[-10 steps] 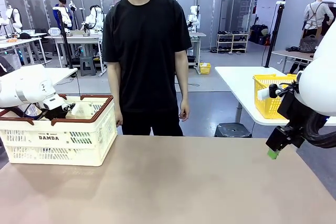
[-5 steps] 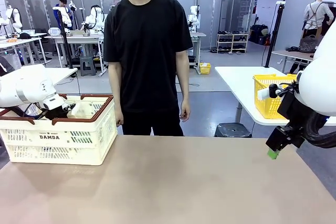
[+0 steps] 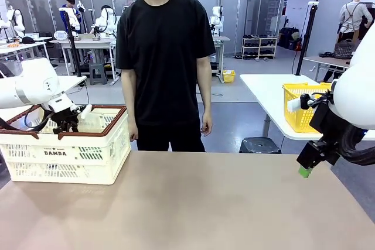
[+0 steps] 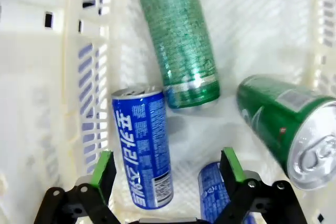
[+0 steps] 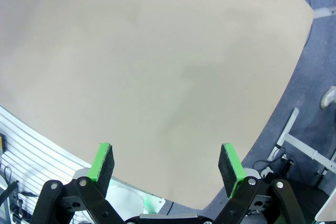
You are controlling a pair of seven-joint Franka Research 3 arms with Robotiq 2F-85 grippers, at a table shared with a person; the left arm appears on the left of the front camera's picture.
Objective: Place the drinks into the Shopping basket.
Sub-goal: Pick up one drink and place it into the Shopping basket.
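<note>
Drinks [image 4: 142, 148] lie loose in Shopping basket [image 3: 88, 155]. Left gripper [image 4: 167, 169] spread, empty, above them. Risk: snagging lattice wall on exit. Right gripper [image 5: 167, 167] spread, empty.

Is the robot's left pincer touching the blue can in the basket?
Apart. In the left wrist view the left pincer is open, and the blue can lies between its fingers with gaps on both sides.

Front camera faces the far person [image 3: 164, 57] across the table [image 3: 193, 203]. Left wrist camera looks closely into the Shopping basket [image 4: 84, 77]; right wrist camera looks down on the table's right edge.
</note>
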